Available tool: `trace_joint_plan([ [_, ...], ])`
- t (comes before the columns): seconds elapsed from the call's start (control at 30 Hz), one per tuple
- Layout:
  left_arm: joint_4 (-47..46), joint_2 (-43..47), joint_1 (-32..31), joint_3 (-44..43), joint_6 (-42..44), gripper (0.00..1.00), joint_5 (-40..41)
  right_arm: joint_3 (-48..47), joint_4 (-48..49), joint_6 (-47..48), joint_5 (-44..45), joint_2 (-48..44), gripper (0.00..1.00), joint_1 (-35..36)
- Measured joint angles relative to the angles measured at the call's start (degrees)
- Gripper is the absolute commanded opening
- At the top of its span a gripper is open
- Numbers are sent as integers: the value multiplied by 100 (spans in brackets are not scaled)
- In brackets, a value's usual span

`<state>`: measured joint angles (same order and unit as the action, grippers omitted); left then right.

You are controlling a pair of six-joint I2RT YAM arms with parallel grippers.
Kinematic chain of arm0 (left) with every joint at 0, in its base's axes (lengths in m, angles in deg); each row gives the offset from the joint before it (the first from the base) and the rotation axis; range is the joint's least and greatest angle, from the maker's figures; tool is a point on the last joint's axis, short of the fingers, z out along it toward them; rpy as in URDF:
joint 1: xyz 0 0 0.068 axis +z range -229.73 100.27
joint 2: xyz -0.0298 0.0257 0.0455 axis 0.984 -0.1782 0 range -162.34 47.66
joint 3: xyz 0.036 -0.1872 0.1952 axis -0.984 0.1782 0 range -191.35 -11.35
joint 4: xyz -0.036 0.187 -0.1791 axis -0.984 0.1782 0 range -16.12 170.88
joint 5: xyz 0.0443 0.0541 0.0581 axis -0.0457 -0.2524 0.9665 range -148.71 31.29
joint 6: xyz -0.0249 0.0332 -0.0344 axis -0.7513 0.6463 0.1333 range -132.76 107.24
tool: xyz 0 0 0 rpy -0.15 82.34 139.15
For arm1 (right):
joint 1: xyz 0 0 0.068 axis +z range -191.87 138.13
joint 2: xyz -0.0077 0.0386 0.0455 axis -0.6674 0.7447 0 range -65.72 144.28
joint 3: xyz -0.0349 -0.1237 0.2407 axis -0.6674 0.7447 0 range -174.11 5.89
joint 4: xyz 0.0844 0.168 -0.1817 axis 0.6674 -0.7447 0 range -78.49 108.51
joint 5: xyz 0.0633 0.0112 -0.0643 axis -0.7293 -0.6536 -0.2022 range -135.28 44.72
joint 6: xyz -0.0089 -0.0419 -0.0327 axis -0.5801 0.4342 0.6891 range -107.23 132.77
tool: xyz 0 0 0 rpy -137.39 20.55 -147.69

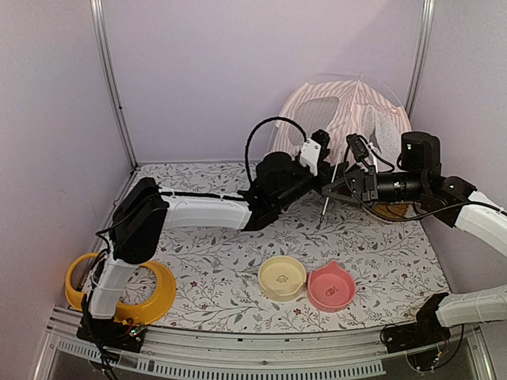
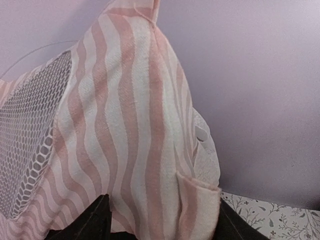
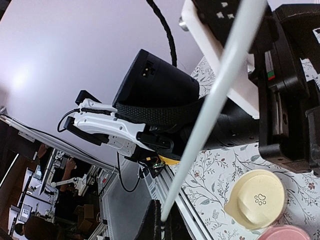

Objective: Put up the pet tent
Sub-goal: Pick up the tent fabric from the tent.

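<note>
The pet tent, pink-and-white striped with white mesh panels, stands at the back right against the wall. My left gripper reaches up to its lower left side. In the left wrist view the striped fabric fills the left and middle of the picture. The left gripper is open, its dark fingers standing apart on either side of a folded fabric flap. My right gripper is shut on a thin white pole just in front of the tent. In the right wrist view that pole runs down into the shut right gripper.
A cream bowl and a pink bowl sit side by side near the front of the floral table. A yellow ring-shaped dish lies at the front left by the left arm's base. A brown mat shows under the right arm.
</note>
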<state>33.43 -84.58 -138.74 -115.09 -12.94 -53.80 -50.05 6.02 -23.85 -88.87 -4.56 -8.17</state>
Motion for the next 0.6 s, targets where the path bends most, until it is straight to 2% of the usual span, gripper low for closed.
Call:
trace_joint_plan([
  [0.07,-4,-4,-13,20,0,62,57,-4,-37,11,0,-2,0,0],
  [0.13,-63,-11,-26,22,2,52,129,-4,-79,24,2,-9,0,0],
  [0.17,-92,-11,-31,22,4,44,166,-4,-101,31,4,-15,0,0],
  [0.2,-107,-11,-35,22,7,30,203,-4,-129,37,7,-26,0,0],
  [0.23,-129,-11,-37,24,2,20,225,-4,-144,44,11,-37,0,0],
  [0.3,-210,-11,-44,46,9,7,273,-4,-175,46,22,-70,0,0],
  [0.4,-387,-2,-52,192,46,0,352,-55,-234,46,44,-81,0,0],
  [0.6,-1058,302,-63,1178,127,0,450,-111,-525,37,238,-87,0,-7],
])
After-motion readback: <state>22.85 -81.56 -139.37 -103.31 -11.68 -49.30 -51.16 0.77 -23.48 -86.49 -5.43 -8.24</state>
